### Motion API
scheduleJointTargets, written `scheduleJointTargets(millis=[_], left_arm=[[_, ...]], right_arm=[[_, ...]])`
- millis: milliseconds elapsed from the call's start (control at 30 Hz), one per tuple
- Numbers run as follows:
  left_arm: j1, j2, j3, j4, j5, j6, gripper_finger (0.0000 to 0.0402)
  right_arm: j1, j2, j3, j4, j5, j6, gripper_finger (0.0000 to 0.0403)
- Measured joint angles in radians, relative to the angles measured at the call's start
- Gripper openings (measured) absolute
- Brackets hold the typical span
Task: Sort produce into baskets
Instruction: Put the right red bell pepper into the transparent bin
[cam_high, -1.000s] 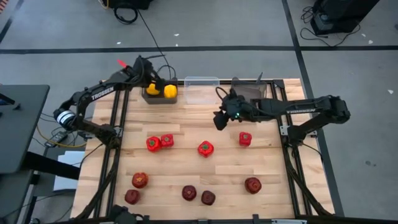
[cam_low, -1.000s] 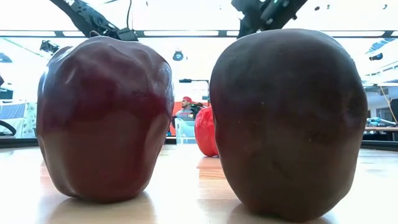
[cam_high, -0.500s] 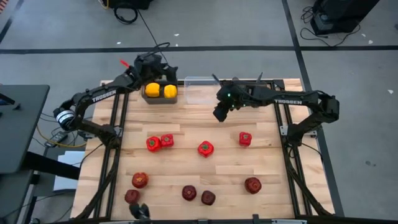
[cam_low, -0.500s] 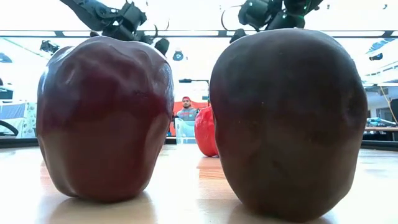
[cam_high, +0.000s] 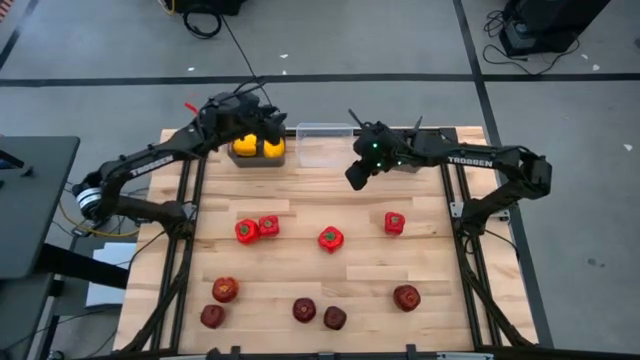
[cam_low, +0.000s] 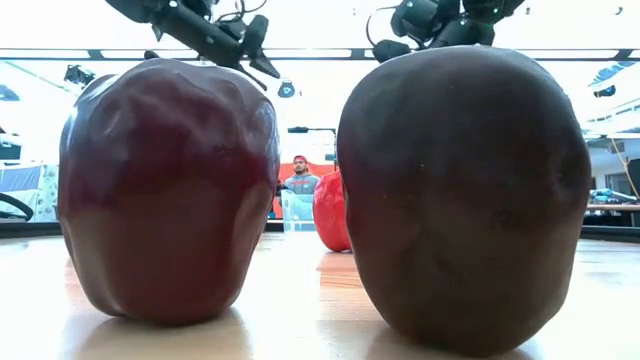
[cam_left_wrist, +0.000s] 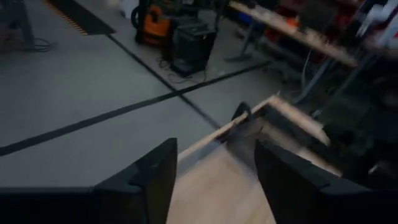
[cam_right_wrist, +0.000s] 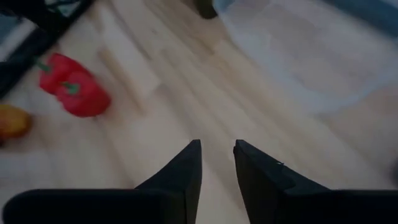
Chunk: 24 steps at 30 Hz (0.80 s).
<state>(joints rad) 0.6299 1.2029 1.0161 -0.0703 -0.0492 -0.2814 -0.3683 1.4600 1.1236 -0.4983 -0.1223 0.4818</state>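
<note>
Overhead view spans the table (cam_high: 300, 260); low view (tabletop level) faces two apples (cam_low: 165, 190).

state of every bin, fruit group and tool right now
left bin: holds both yellow peppers
clear bin: empty
right bin: contents hidden by the arm
red peppers: four loose on table
apples: five loose on table
left tool: open, empty
right tool: slightly open, empty
</note>
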Motion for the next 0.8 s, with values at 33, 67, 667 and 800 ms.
scheduleJointTargets(millis=[33, 67, 667, 800], left_arm=[[-0.009, -0.019, 0.000, -0.032, -0.003, 0.023, 0.0203], [-0.022, -0.037, 0.000, -0.053, -0.003, 0.040, 0.0195], [-0.348, -0.109, -0.158, -0.125, 0.165, 0.147, 0.0168], [-0.388, -0.094, -0.236, -0.003, 0.163, 0.118, 0.0168]], right_arm=[[0.016, -0.001, 0.000, 0.003, 0.002, 0.026, 0.0101], [0.035, -0.001, 0.000, 0.006, 0.011, 0.054, 0.0097], [0.522, -0.001, 0.000, -0.185, 0.394, 0.448, 0.0075], [0.558, -0.011, 0.000, -0.314, 0.273, 0.609, 0.0086]])
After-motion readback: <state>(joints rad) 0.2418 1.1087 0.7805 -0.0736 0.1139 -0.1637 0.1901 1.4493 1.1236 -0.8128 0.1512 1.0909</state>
